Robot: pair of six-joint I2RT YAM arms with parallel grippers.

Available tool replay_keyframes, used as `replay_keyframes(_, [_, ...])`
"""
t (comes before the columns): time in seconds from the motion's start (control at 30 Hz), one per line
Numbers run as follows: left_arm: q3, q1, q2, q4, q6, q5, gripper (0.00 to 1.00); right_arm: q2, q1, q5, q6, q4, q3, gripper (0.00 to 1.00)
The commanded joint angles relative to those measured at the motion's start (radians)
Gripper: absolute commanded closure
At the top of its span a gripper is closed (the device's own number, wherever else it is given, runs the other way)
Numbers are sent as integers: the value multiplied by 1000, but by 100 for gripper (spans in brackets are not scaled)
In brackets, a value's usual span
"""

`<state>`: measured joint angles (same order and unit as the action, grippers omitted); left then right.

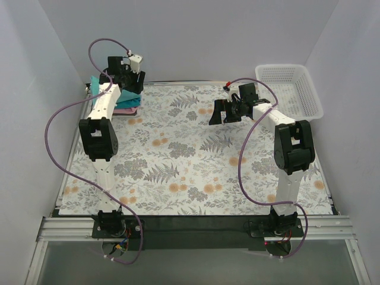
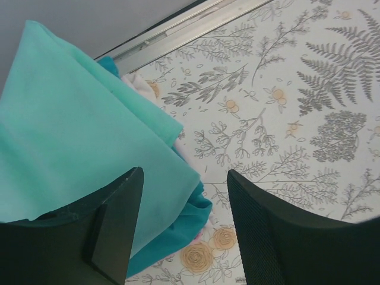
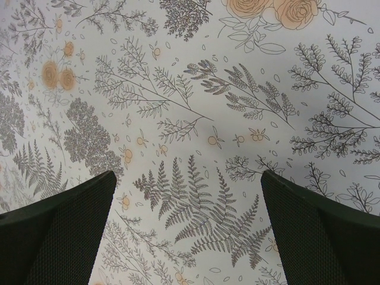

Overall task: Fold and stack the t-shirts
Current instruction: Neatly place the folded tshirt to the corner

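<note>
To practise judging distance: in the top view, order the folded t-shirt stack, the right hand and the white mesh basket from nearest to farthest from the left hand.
1. Stack of folded teal and pink cloth t-shirts, far-left corner, just below it.
2. Right hand, right of centre.
3. White plastic mesh basket, far-right corner.

In the upper left of the frame, the t-shirts (image 1: 127,105) lay stacked at the table's (image 1: 178,166) far corner, pink lowest and teal above. The left end effector (image 1: 135,83) hung over the stack. Right of centre, the right end effector (image 1: 218,114) sat above bare floral table, fingers spread. A white mesh basket (image 1: 309,98) stood upper right.
</note>
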<state>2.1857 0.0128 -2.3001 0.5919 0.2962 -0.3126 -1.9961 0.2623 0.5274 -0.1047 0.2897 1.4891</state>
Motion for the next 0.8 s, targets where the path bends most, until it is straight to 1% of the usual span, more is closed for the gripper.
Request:
replay_keyframes(0.0, [-9, 27, -1, -21, -51, 104, 47, 8, 2, 13, -3, 0, 43, 2])
replay_keyframes(0.13, [-36, 29, 7, -14, -66, 104, 51, 5, 2, 3, -1, 0, 45, 2])
replay_keyframes(0.33, [-75, 29, 21, -3, -75, 96, 56, -6, 0, 0, 0, 2, 43, 2])
replay_keyframes(0.43, [-81, 29, 21, 0, -78, 112, 68, -7, 2, 0, -1, 0, 48, 2])
replay_keyframes(0.47, [-84, 29, 22, -1, -78, 113, 76, -9, 0, -1, -1, 0, 46, 2])
replay_keyframes(0.53, [-83, 29, 25, -1, -80, 122, 83, -9, 2, 0, 0, 0, 46, 2])
replay_keyframes(0.57, [-81, 29, 27, -3, -80, 124, 91, -7, 2, -1, 0, 0, 46, 2])
replay_keyframes(0.67, [-83, 29, 33, -4, -84, 136, 100, -6, 0, -1, 0, 0, 46, 2])
replay_keyframes(0.77, [-87, 27, 48, -6, -89, 132, 100, -7, 0, -1, -1, 0, 45, 2])
